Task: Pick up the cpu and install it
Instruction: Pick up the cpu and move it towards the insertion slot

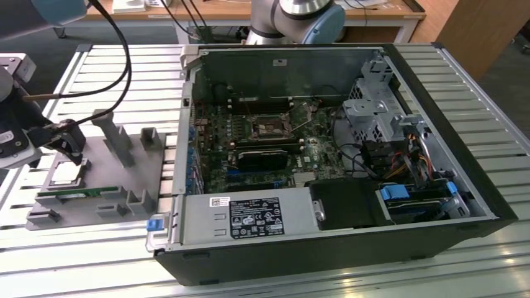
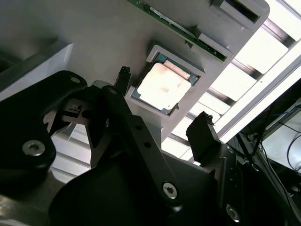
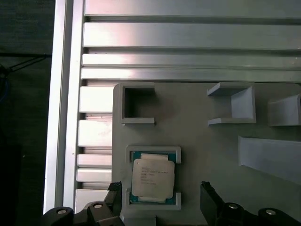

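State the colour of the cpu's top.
Silver-grey cpu, clearest in the first wrist view.

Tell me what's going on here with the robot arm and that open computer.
The arm's claw hovers just above the cpu, which sits in its square pocket on the grey holder tray. The tray lies beside the open computer case, on the exterior view's left. In both wrist views the claw is open, with one finger on either side of the chip and neither touching it. The cpu has not been picked up yet.
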